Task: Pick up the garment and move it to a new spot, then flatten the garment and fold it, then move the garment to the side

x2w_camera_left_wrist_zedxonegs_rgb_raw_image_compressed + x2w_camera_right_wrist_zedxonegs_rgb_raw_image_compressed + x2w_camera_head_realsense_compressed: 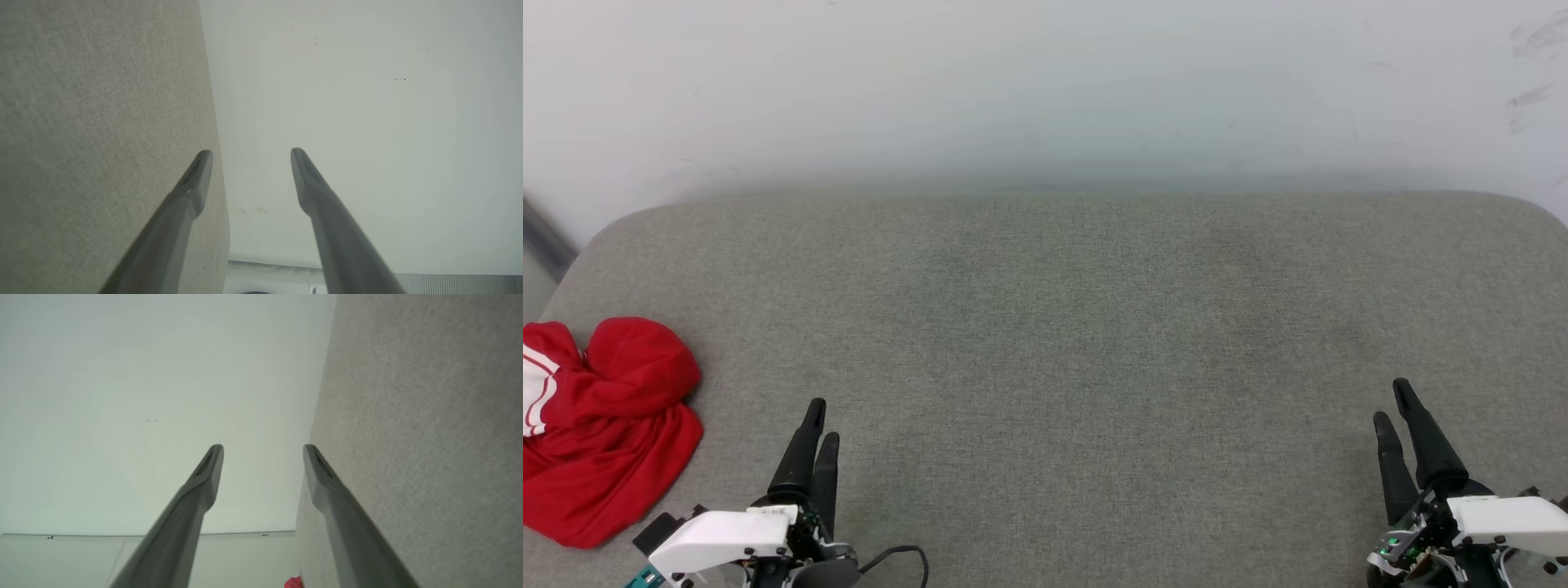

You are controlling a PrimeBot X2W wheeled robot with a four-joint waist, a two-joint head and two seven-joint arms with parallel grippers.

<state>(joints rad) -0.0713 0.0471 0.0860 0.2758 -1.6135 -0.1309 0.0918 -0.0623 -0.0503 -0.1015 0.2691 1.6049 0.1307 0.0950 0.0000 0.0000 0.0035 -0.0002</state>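
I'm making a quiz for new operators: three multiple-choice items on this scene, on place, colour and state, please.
1. Where does the garment lie? A) far left of the grey surface B) its centre C) its far right
2. The garment's main colour? A) blue B) red C) green
3. The left gripper and right gripper are: A) both open, empty B) both shut on cloth C) one open, one shut
Answers: 1 A, crumpled at the head view's left edge; 2 B, mostly red cloth; 3 A, tips apart, nothing between.
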